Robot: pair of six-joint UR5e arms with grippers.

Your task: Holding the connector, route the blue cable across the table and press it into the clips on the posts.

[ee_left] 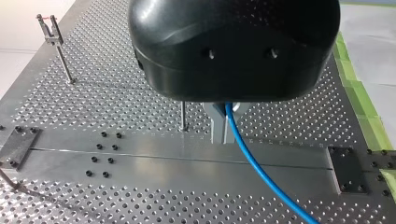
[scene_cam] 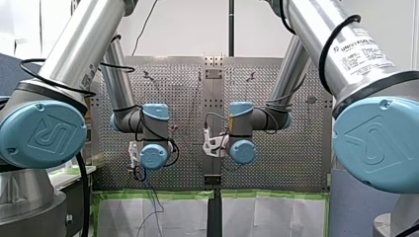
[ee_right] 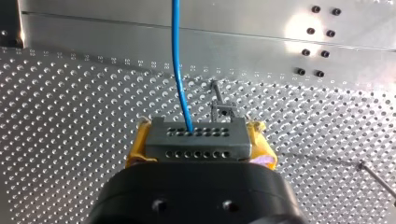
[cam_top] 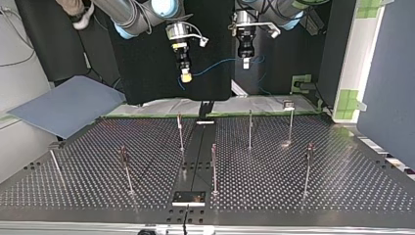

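In the right wrist view my right gripper (ee_right: 196,133) is shut on a grey connector (ee_right: 196,145), clamped between its yellow pads (ee_right: 134,150). The blue cable (ee_right: 177,60) leaves the connector and runs ahead over the perforated table. In the left wrist view my left gripper (ee_left: 223,134) has its metal fingers shut on the blue cable (ee_left: 261,170), which trails off below them. In the top view both grippers hang high beyond the table's far edge: my right gripper (cam_top: 185,74) at the left, my left gripper (cam_top: 246,61) at the right. The cable (cam_top: 219,62) spans between them.
Several thin posts with clips stand on the perforated table (cam_top: 342,186), among them one post (cam_top: 180,131), a second (cam_top: 250,128) and a third (cam_top: 214,169). A central metal rail (cam_top: 195,152) runs across the table. A grey board (cam_top: 68,105) leans at the top view's left.
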